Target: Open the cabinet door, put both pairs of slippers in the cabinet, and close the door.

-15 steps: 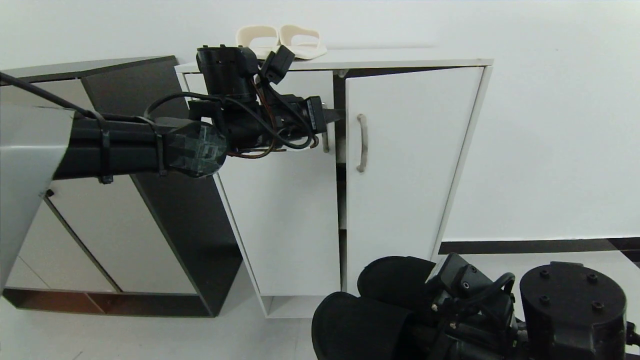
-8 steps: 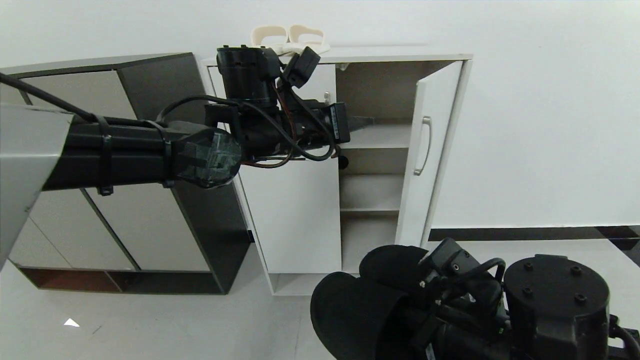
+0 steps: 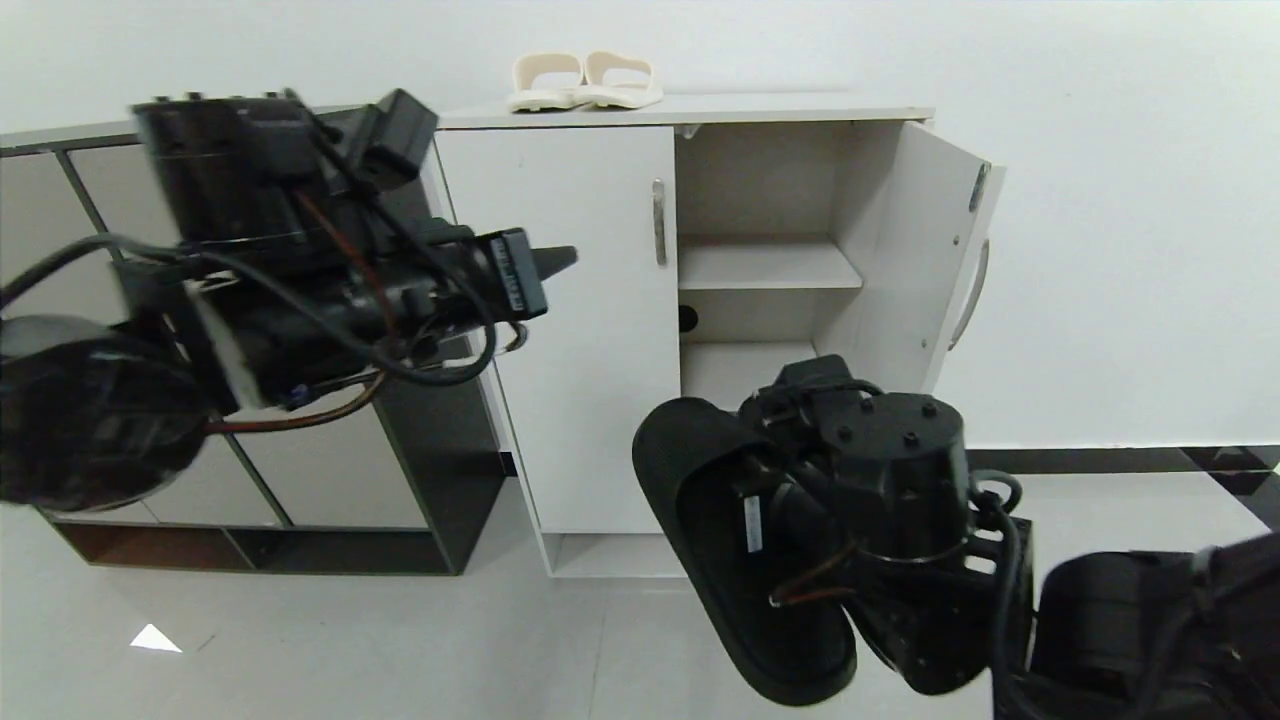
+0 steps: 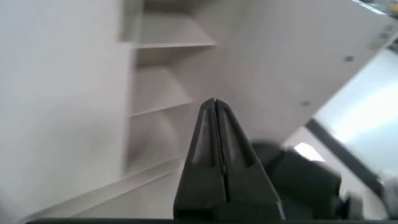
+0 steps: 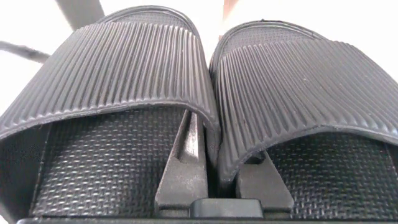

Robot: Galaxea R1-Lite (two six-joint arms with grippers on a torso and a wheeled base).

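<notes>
**Q:** What is nearest in the head view?

**A:** The right gripper [image 5: 214, 180], low in front of the cabinet, clamped on a pair of black ribbed rubber slippers [image 3: 720, 520]. In the right wrist view, one of its fingers [image 5: 183, 165] sits inside each slipper. The two touching inner walls are pinched between them. The pair hangs tilted above the pale floor [image 3: 350, 640], just before the open compartment.

**Q:** Where is the other arm?

**A:** The left gripper [image 3: 555, 260] is about level with the upper shelf, in front of the closed left door [image 3: 580, 380]. Its fingers [image 4: 205, 143] are pressed together and hold nothing. In the left wrist view, the tip points toward the open shelves.

**Q:** How does the cabinet stand?

**A:** The white two-door wooden cabinet [image 3: 800, 108] stands against the white wall. Its right door [image 3: 905, 260] is swung wide open, showing a bare white shelf [image 3: 765, 268] and the compartments above and below it. The left door is shut and carries a vertical metal bar handle [image 3: 658, 222].

**Q:** And the second pair?

**A:** A pair of cream open-toe slippers [image 3: 585, 82] lies side by side on the cabinet top, above the left door. A dark-framed sideboard with grey panels [image 3: 440, 470] stands just beside the cabinet on its left.
</notes>
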